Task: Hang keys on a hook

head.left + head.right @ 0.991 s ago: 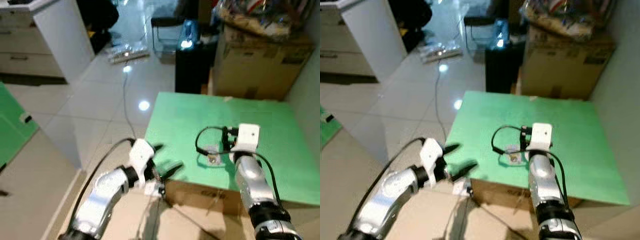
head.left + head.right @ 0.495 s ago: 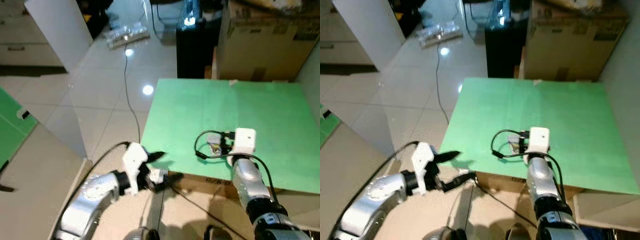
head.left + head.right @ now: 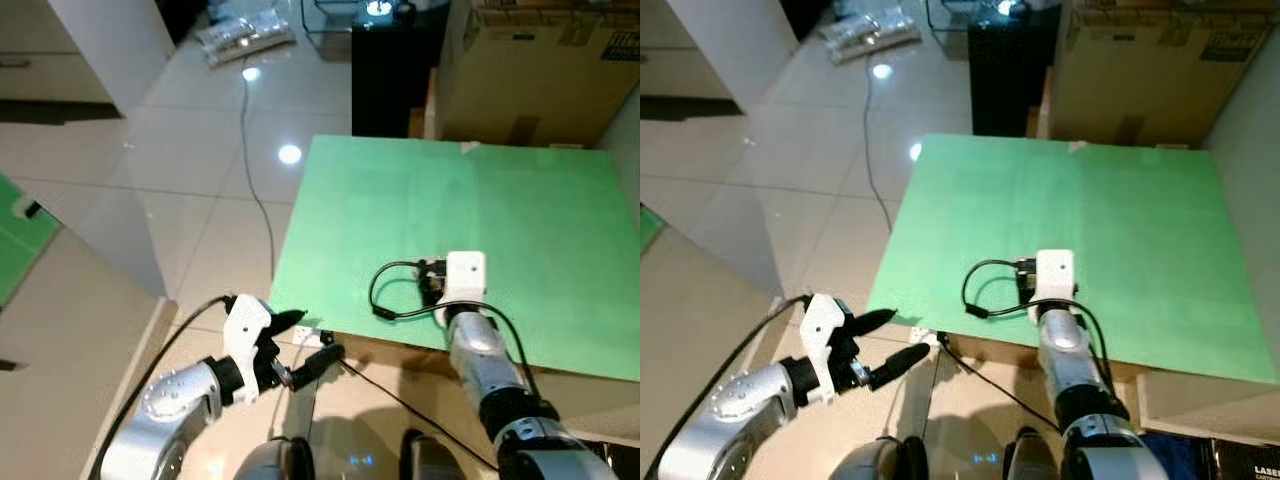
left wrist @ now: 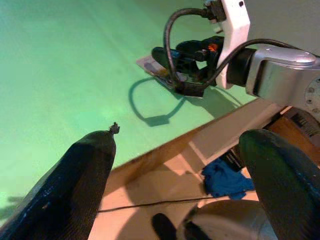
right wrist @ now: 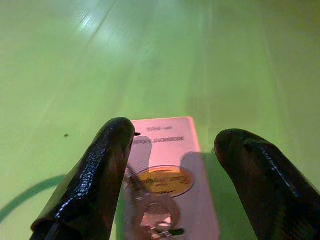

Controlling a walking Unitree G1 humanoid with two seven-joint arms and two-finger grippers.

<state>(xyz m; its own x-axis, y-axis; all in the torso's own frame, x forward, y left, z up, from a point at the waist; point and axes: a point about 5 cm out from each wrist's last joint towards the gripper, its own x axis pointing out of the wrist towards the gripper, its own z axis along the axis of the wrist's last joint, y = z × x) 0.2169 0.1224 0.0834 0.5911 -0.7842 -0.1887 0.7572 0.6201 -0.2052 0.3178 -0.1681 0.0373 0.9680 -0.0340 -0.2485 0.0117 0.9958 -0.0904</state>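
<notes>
Right wrist view | right claw wide apart | keys lie between its fingers on green table

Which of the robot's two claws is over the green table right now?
The right gripper, open above a pink key tag on the green table. The left gripper hangs off its near edge.

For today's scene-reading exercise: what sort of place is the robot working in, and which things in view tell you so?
Probably a room in a home, used partly for storage: glossy pale floor tiles, a large cardboard box against the wall, and white cabinets. The right gripper hovers open over a green tabletop.
</notes>
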